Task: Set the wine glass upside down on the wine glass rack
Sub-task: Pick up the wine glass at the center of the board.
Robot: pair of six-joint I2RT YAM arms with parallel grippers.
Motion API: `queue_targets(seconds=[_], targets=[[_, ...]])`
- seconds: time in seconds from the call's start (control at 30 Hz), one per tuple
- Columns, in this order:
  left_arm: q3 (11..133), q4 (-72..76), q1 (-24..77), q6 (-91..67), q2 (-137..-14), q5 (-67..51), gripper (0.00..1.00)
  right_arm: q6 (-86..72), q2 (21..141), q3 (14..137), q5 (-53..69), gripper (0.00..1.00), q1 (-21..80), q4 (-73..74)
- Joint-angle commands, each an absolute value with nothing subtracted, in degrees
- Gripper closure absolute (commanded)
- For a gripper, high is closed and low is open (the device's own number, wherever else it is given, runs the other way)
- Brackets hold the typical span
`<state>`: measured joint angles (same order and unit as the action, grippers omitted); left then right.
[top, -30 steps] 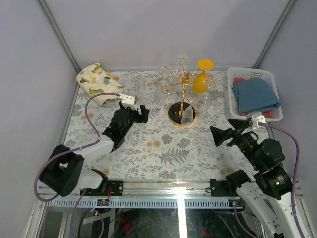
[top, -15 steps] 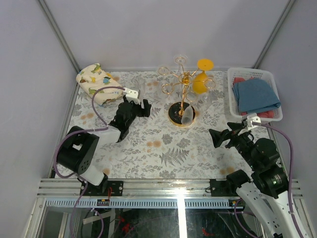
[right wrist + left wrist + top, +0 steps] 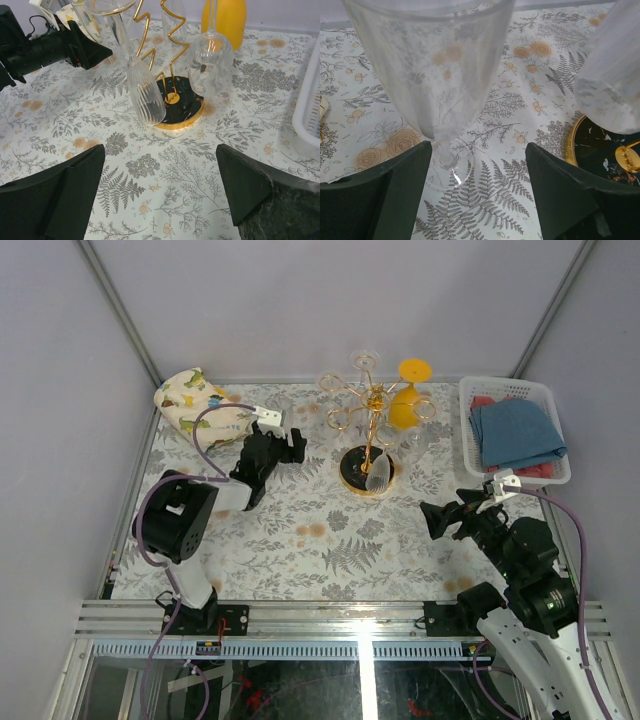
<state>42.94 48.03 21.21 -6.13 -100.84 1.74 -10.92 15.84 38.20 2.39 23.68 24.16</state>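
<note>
Clear smooth wine glass [image 3: 437, 75], upright on the floral desk [image 3: 520, 165].
Your left wrist view shows its stem inside the wide left end effector [image 3: 477, 150], faint from above; right end effector [image 3: 160, 150] also wide.

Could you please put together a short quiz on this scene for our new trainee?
1. True or false: the left gripper is shut on the wine glass.
2. The coloured glass hanging on the wine glass rack is: A orange, B blue, C green.
3. Is the right gripper holding anything?
Key: 1 false, its jaws stand open on either side of the stem; 2 A; 3 no, it is open and empty.
</note>
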Motion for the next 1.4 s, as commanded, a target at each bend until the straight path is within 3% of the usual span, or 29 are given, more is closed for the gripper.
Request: queue_targets(seconds=[0.0, 0.27, 0.67, 1.37], targets=[[46.68, 53.54, 19.99, -5.24, -103.7, 1.33, 0.25, -10.0, 15.62, 37.95, 2.08, 0.01, 23.81, 22.1], [51.4, 53.67, 19.35, -3.72, -108.04, -0.19, 0.27, -10.15, 16.16, 37.8, 1.32, 0.01, 23.82, 21.62], [51.75, 55.63, 18.1, -2.08, -109.28, -2.18, 0.63, -10.27, 16.94, 37.53, 1.97, 0.01, 23.81, 21.63], [37.15, 56.88, 18.19, -4.22, -88.34, -6.97, 0.68, -10.25, 17.19, 37.53, 2.15, 0.01, 23.77, 21.12]])
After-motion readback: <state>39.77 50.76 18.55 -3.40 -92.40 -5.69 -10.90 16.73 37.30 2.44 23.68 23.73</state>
